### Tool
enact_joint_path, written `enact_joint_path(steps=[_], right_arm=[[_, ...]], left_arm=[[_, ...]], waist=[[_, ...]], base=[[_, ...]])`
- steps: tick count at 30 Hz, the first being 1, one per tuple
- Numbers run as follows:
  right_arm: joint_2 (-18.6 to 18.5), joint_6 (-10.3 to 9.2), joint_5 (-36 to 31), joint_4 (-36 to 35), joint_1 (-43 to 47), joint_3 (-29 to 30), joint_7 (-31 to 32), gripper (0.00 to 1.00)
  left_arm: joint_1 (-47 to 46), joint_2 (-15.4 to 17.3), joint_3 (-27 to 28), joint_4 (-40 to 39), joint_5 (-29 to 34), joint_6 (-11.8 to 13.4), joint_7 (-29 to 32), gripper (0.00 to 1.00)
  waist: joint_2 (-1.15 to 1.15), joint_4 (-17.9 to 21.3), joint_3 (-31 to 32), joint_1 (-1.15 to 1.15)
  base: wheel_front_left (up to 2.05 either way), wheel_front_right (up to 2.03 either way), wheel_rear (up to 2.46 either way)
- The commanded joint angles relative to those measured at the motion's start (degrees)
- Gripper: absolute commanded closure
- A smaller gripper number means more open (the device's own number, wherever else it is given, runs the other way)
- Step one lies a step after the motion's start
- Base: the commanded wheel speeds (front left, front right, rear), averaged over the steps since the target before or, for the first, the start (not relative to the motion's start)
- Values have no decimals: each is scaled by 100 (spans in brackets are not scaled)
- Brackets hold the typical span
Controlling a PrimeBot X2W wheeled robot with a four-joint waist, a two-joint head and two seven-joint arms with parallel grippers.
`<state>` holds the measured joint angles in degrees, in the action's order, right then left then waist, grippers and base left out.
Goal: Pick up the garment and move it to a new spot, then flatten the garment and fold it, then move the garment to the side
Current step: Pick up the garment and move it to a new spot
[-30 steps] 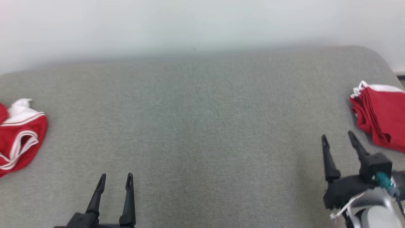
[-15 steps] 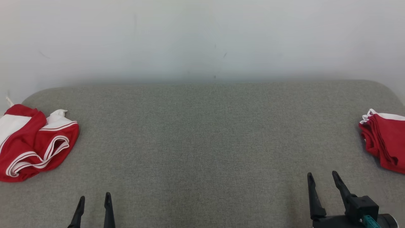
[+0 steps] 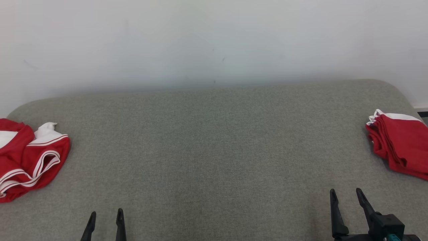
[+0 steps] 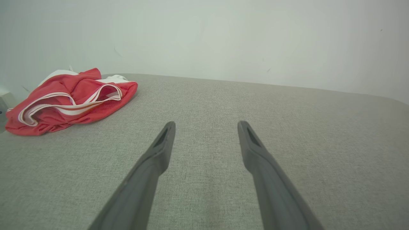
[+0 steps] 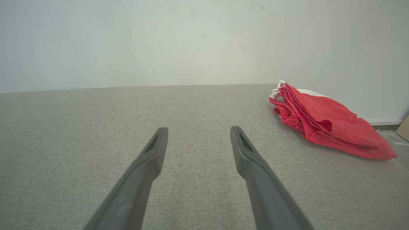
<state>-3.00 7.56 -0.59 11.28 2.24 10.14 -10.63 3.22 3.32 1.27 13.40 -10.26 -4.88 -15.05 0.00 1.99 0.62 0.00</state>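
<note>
A crumpled red garment [image 3: 31, 160] with white trim lies at the far left of the grey fabric surface [image 3: 214, 150]; in the left wrist view the garment [image 4: 73, 99] is up and to the left of my fingers. My left gripper [image 3: 106, 214] [image 4: 207, 124] is open and holds nothing, low near the front edge, well right of that heap. A folded red garment [image 3: 399, 147] [image 5: 326, 118] rests at the far right. My right gripper [image 3: 346, 192] [image 5: 198, 128] is open and holds nothing, in front of and left of the folded one, not touching it.
A plain white wall [image 3: 214, 40] rises right behind the surface. The surface ends in rounded corners at the far left and far right, with a baseboard [image 3: 419, 106] beyond the right corner. Wide bare fabric lies between the two garments.
The head camera has tilted up and shifted, so more wall shows. My right gripper has drawn back from the folded garment. Both grippers stay open.
</note>
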Motion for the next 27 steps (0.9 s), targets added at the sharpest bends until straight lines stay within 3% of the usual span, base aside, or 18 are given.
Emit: enact_joint_path(steps=[1, 18, 27], right_arm=[[23, -16, -10, 13, -9, 1, -35, 0], [23, -16, 100, 83, -11, -127, -68, 0], [23, -16, 22, -5, 3, -156, -66, 0]], left_arm=[[59, -12, 3, -8, 20, -9, -17, 0], [5, -43, 39, 10, 90, -67, -18, 0], [-17, -46, 34, -27, 41, -57, -18, 0]], waist=[[0, 26, 7, 0], [0, 99, -17, 0], [0, -51, -53, 0]], base=[[0, 0, 0], [0, 0, 0], [0, 0, 0]])
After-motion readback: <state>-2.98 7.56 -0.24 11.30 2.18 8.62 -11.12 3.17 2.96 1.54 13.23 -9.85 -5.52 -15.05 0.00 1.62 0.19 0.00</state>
